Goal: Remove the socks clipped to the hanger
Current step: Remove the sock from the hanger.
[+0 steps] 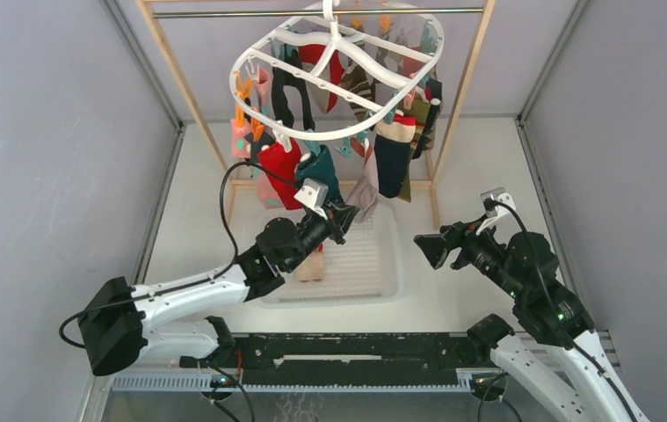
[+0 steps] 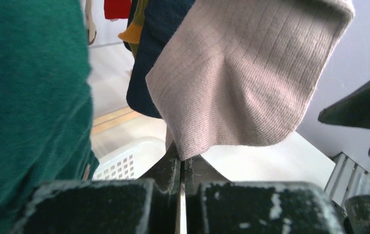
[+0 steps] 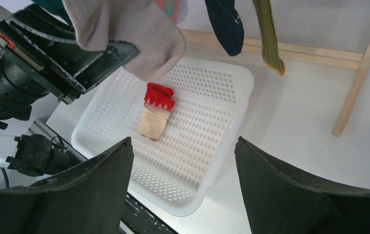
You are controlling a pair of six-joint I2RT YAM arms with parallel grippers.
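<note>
The white oval hanger hangs from a rail with several socks clipped round it, among them a red one, a dark teal one and a navy one. My left gripper is shut on the bottom edge of a hanging grey-beige sock. The teal sock fills the left of the left wrist view. My right gripper stands open and holds nothing, to the right of the basket and apart from the socks.
A white mesh basket lies under the hanger with a red-and-beige sock in it. The wooden rack frame stands behind and around the hanger. Grey walls close in both sides.
</note>
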